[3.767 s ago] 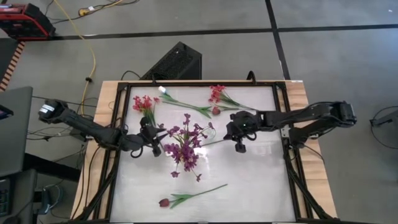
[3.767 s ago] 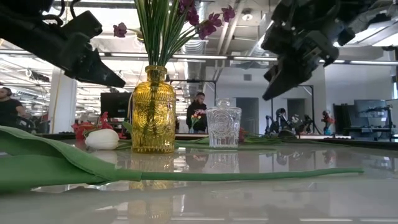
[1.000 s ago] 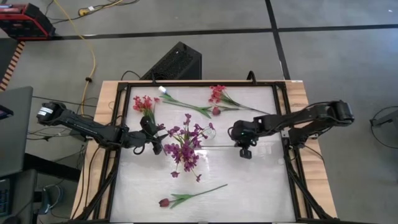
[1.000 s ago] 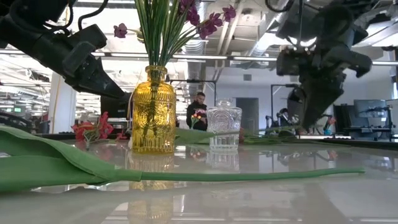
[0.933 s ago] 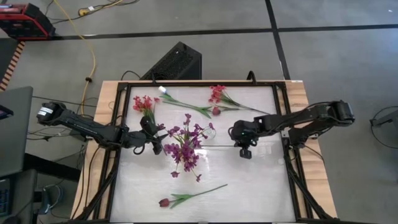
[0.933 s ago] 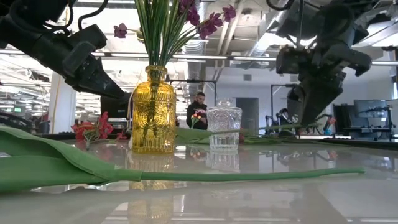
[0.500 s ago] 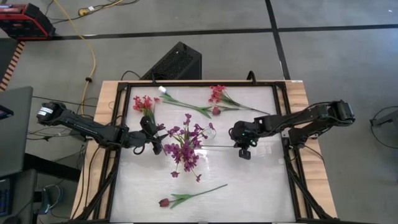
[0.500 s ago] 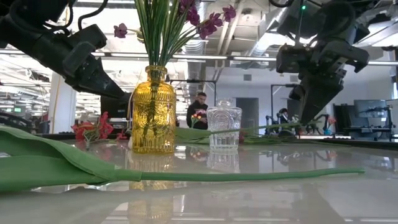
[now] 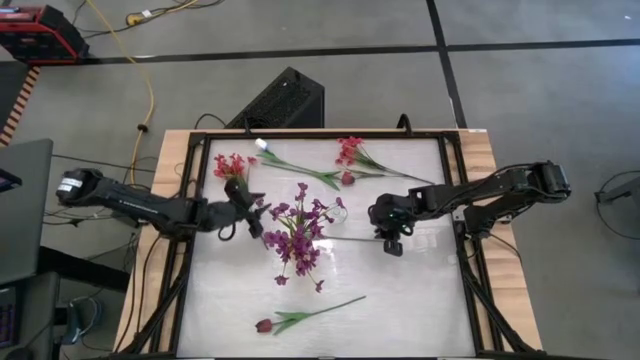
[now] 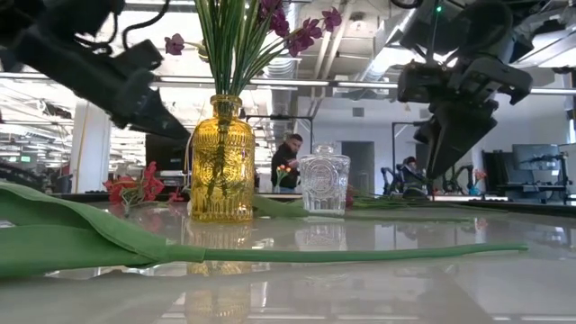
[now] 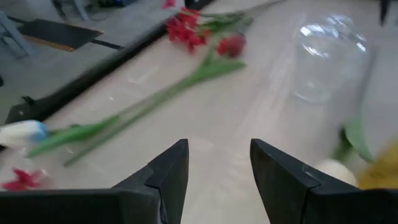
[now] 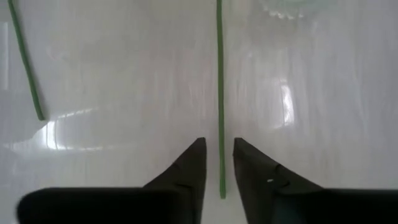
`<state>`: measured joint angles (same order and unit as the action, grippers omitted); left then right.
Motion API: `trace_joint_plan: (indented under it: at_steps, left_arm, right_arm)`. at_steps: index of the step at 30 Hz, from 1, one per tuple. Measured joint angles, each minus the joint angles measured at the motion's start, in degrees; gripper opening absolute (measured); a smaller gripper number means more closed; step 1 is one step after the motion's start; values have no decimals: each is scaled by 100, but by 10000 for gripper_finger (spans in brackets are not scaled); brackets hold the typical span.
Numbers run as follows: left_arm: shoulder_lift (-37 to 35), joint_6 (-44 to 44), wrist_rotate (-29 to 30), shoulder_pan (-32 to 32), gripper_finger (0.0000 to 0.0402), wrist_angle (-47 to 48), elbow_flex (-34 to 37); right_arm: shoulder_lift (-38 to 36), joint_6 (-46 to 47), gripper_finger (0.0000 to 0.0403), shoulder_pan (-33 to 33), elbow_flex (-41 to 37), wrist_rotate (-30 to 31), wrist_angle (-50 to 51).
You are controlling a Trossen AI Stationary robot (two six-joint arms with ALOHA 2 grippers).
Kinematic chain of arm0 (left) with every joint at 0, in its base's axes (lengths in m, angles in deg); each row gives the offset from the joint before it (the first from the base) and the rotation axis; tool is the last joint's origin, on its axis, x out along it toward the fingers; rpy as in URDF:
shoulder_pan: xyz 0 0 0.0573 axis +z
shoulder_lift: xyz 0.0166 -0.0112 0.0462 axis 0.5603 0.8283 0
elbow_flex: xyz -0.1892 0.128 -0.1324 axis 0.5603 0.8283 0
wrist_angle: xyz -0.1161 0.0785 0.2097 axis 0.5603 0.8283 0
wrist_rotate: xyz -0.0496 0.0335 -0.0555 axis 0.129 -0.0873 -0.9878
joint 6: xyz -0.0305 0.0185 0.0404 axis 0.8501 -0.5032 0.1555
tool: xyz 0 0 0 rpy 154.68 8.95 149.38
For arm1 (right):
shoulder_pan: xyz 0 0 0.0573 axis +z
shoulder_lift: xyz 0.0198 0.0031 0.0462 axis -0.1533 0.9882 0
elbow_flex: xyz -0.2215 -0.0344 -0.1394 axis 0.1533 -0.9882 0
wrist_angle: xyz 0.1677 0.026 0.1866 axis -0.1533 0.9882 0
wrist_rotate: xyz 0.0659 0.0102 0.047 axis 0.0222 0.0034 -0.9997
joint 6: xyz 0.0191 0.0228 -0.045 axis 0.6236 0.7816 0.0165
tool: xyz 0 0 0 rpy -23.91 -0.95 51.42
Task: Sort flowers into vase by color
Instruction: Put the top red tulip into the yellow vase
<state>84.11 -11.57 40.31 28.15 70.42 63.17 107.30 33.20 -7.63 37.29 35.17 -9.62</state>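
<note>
A yellow vase (image 9: 297, 237) holds purple-magenta sprigs, and an empty clear glass vase (image 9: 338, 210) stands beside it. My right gripper (image 9: 391, 244) hangs over the table right of the glass vase. It is open by a narrow gap, with its fingers on either side of the free end of a thin green stem (image 12: 219, 93) lying on the table. My left gripper (image 9: 250, 208) is open in the air left of the yellow vase, near a red-pink sprig (image 9: 232, 165). A white bud (image 11: 329, 171) lies by the yellow vase.
Lying flat on the table are a second red-pink sprig (image 9: 350, 150), a white bud (image 9: 260, 145) on a long stem, a dark-red bud (image 9: 347, 178), and a dark-red tulip (image 9: 264, 325) near the near edge. A black frame (image 9: 465, 250) runs round the table.
My left gripper has swung toward the table's far edge, closer to the red-pink sprig, staying open. My right gripper has edged slightly right, away from the glass vase. The white bud by the yellow vase has shifted right; the other flowers and the vases have stayed put.
</note>
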Motion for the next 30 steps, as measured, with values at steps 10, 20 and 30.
trace_joint_plan:
  at_steps: [10, 20, 30]
  left_arm:
    - [420, -1292, -2907, 2864, 140, -727, -39]
    - [2868, -2781, -4421, 3855, 139, 12, -1833]
    - [5041, -4972, -3390, 3861, 139, 2909, -4578]
  right_arm:
    - [0, -14, 197, -20, 5, 2, -89]
    - [-2, -144, 203, -22, 7, 1, -276]
    - [-2, 34, 203, 247, 7, 0, -206]
